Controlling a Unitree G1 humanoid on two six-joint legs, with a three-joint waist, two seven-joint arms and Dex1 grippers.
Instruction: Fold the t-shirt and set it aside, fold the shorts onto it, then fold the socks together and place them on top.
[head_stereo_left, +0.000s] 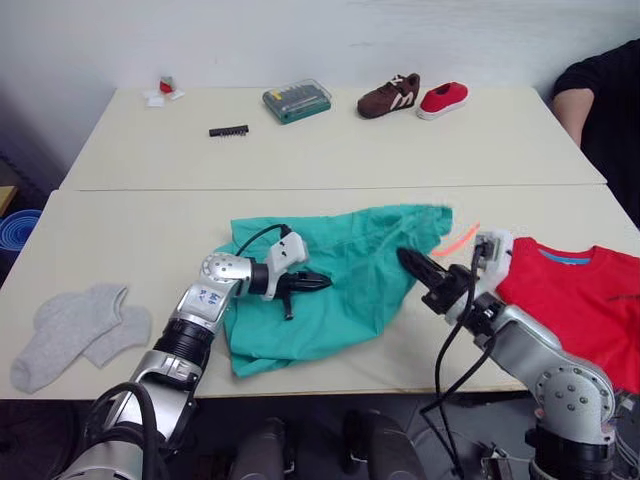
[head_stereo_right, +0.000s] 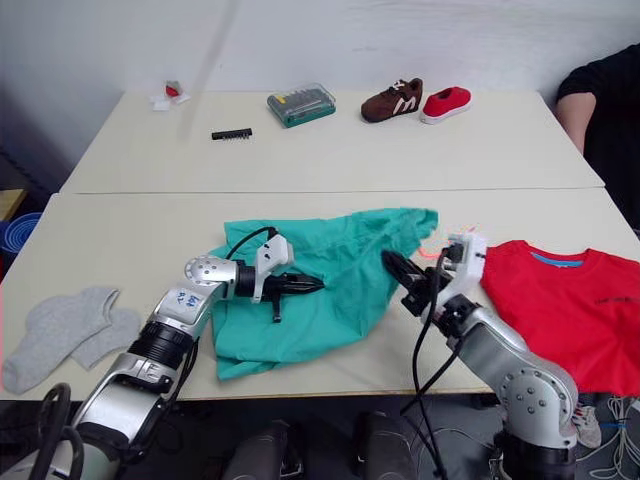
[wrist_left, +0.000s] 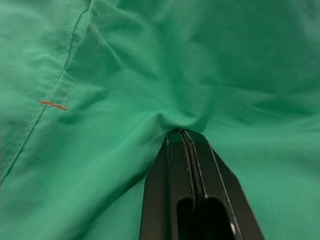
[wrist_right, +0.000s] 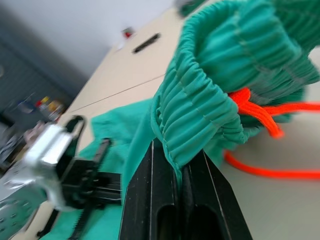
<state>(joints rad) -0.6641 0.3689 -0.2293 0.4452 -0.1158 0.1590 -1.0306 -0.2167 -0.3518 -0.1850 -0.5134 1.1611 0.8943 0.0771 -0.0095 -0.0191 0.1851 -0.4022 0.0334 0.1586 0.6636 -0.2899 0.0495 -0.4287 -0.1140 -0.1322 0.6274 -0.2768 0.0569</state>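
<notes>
Lying crumpled across the near half of the tabletop (head_stereo_left: 330, 150), the shorts (head_stereo_left: 340, 290) run their long axis from the near left corner up toward the far right, where the gathered waistband bunches and the orange drawstring (head_stereo_left: 462, 240) trails out onto bare wood. The left pincer (head_stereo_left: 312, 283) rests on the middle of the teal cloth with its fingers pressed together on a small pinch of the shorts, a ridge of fabric puckering up at the tips in the left wrist view. The right pincer (head_stereo_left: 412, 262) sits at the right edge of the shorts, fingers closed on a fold of the cloth just below the waistband; the right wrist view shows the elastic gathers hanging over the fingers (wrist_right: 150, 185).

Just right of it the t-shirt (head_stereo_left: 585, 300) lies flat, neck label toward the far side, its right part cut off by the picture edge and its near left part hidden behind the right arm. At the near left the socks (head_stereo_left: 75, 330) lie overlapping, toes pointing toward the near edge.

Farther back, on the second tabletop, stand a brown shoe (head_stereo_left: 388, 95) and a small red shoe (head_stereo_left: 443, 99) side by side, a green case (head_stereo_left: 297, 101), a black strip (head_stereo_left: 228, 131), and something small and red-and-white (head_stereo_left: 165, 90) too tiny to make out. A person's dark sleeve (head_stereo_left: 600, 90) shows at the far right.
</notes>
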